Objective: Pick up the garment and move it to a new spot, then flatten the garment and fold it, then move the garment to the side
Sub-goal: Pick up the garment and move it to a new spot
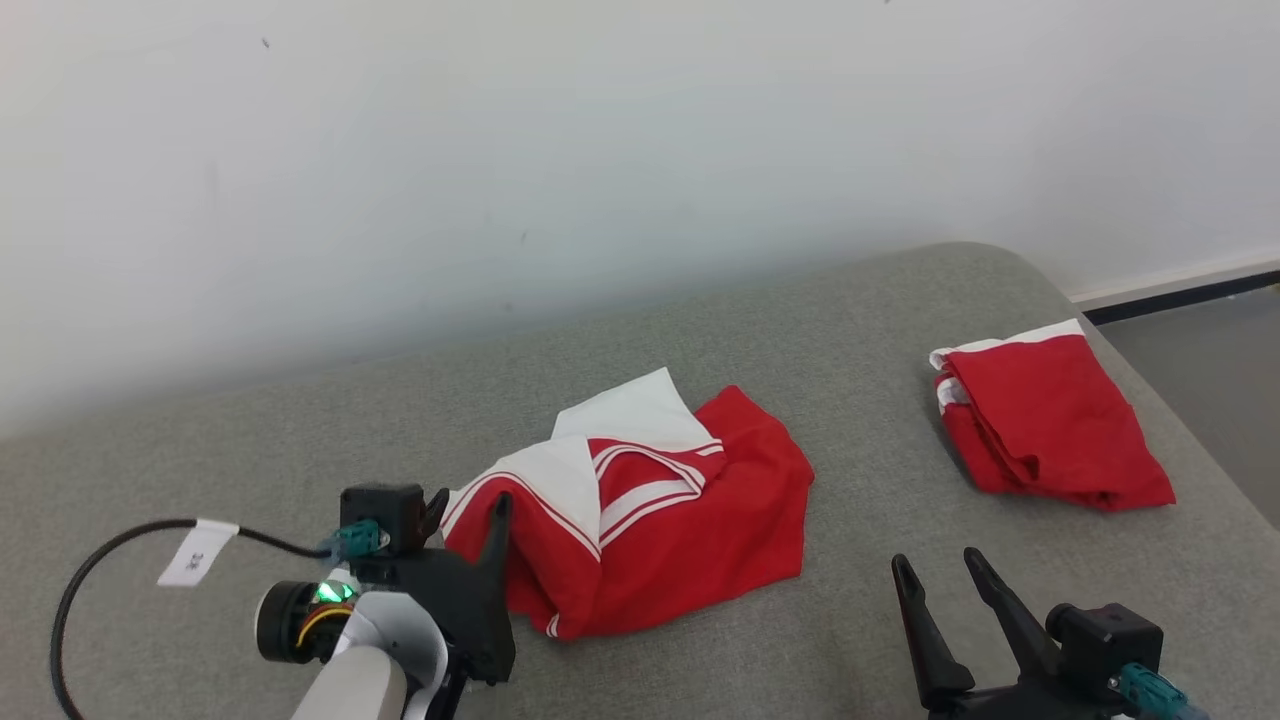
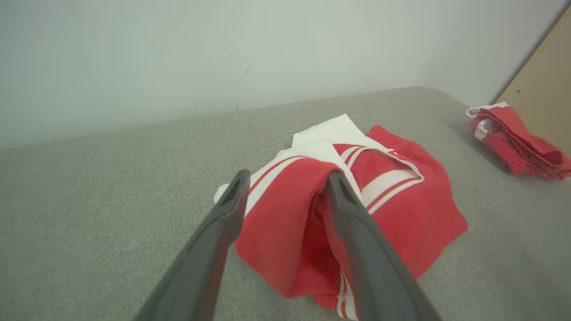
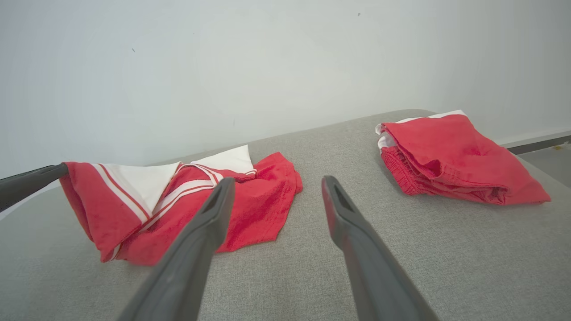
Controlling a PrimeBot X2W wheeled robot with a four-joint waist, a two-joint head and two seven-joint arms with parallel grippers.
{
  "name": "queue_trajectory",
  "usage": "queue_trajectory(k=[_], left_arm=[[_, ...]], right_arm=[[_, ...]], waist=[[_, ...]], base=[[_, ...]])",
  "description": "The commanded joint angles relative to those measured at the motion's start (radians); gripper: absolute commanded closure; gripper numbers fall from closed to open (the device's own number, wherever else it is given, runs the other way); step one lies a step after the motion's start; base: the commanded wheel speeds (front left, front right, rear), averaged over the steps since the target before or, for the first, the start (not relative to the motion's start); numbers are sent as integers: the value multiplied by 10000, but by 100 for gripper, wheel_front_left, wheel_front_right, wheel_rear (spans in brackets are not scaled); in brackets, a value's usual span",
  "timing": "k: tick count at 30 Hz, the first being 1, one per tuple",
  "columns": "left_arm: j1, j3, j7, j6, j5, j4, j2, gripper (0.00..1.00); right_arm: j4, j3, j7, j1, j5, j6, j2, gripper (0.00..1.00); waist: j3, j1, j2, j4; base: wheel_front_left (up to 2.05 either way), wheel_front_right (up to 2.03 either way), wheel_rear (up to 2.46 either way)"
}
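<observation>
The garment (image 1: pixel 680 510), red with white panels and stripes, lies crumpled in the middle of the grey upholstered surface (image 1: pixel 300 450). My left gripper (image 1: pixel 470 505) is at its left end. In the left wrist view the left gripper (image 2: pixel 285 183) has its jaws apart, with a raised red fold of the garment (image 2: pixel 401 209) between them and draped over the right finger. That lifted corner hangs off the finger in the right wrist view, where the garment (image 3: pixel 250 205) is at the left. My right gripper (image 1: pixel 938 560) stands open and empty, to the garment's right, above bare fabric (image 3: pixel 277 183).
A second red garment (image 1: pixel 1050 420), folded, lies at the right end of the surface near its rounded edge. A pale wall runs along the back. Floor (image 1: pixel 1200 360) shows beyond the right edge. A black cable (image 1: pixel 100 560) loops from my left wrist.
</observation>
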Motion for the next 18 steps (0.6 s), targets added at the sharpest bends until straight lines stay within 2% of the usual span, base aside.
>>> queue_trajectory(k=[1, 5, 10, 18], left_arm=[[275, 12, -385, -55, -147, -57, -42, 0], [923, -143, -1817, -417, -260, -424, -182, 0], [2006, -87, -3292, -387, -212, -1116, -104, 0], [4064, 514, -3902, -66, 61, -2870, 241, 0]], right_arm=[[40, 2, -95, 49, 52, -18, 7, 0], [160, -188, -226, 128, 87, -18, 6, 0], [349, -441, -319, 225, 250, -18, 6, 0], [544, -1139, -542, 228, 148, -18, 6, 0]], waist=[[-30, -1, -1, 217], [-104, -1, -1, 697], [-304, -1, -1, 1313], [-512, -1, -1, 2023]], base=[[0, 0, 0], [0, 0, 0], [0, 0, 0], [0, 0, 0]])
